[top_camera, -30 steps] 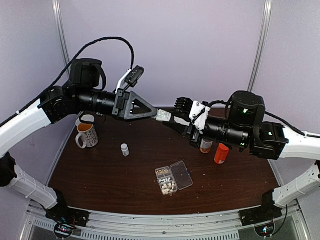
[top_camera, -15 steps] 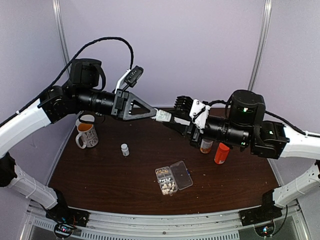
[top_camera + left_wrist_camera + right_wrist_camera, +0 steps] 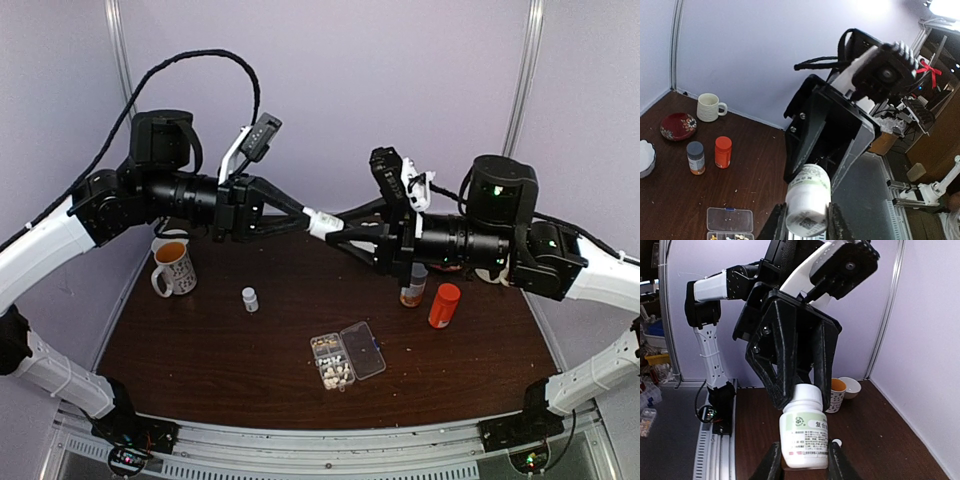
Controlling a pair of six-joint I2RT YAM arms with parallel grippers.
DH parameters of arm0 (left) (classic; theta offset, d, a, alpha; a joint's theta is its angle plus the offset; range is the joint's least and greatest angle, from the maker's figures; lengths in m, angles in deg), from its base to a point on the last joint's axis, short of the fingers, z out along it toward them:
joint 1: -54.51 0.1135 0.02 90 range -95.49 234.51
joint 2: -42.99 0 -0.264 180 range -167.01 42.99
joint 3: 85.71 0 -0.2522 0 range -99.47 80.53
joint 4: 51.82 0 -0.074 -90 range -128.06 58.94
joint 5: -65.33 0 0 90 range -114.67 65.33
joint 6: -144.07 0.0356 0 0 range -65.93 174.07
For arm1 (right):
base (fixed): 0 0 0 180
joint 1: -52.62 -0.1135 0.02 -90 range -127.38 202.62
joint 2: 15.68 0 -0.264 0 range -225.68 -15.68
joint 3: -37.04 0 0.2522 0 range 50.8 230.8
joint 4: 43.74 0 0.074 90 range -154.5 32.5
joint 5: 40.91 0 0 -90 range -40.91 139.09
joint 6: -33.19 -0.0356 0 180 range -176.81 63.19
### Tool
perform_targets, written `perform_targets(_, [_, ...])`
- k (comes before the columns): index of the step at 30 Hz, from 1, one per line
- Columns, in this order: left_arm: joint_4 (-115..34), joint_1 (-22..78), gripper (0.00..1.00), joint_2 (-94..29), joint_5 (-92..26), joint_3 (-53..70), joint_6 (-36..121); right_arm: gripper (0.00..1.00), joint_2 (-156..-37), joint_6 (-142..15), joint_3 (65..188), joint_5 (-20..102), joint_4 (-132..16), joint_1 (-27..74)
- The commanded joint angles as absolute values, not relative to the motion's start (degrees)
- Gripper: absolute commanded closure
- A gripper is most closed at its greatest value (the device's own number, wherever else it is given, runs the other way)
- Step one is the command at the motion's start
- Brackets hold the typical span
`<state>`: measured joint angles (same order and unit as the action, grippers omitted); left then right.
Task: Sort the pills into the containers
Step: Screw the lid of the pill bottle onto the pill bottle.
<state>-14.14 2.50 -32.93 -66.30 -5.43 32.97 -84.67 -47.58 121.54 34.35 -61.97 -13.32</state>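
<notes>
Since a second ago both wrists have rolled over and the point where they meet has lifted a little. My right gripper (image 3: 801, 460) is closed part-way on the body of a white bottle (image 3: 804, 432), holding it in mid-air. My left gripper (image 3: 806, 227) meets it tip to tip, narrowed onto the same bottle's cap end. Well below both grippers, on the table (image 3: 220, 350), the pill box (image 3: 348, 357) lies with its lid open and the pills (image 3: 333, 368) in its cells. Under the right arm stand a grey-capped bottle (image 3: 412, 285) and an orange-capped bottle (image 3: 442, 305). Under the left arm there is a mug (image 3: 175, 268).
</notes>
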Motion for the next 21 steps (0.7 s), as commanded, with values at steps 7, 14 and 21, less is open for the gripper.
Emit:
perform_targets(7, [-12.88, -0.93, 1.0, -23.18, -69.27, 2.77, 85.03, 1.0, -85.37, -71.51, 126.76, 14.86, -58.66, -10.23])
perform_targets(14, [-5.46, -1.46, 1.0, -22.74, -68.94, 1.16, 115.09, 1.0, -85.58, -83.27, 123.77, 8.03, -52.28, -8.19])
perform_targets(21, [-2.68, -3.64, 1.0, -24.28, -58.57, -0.2, 134.88, 1.0, -86.24, -91.4, 121.79, 5.41, -48.41, -6.92])
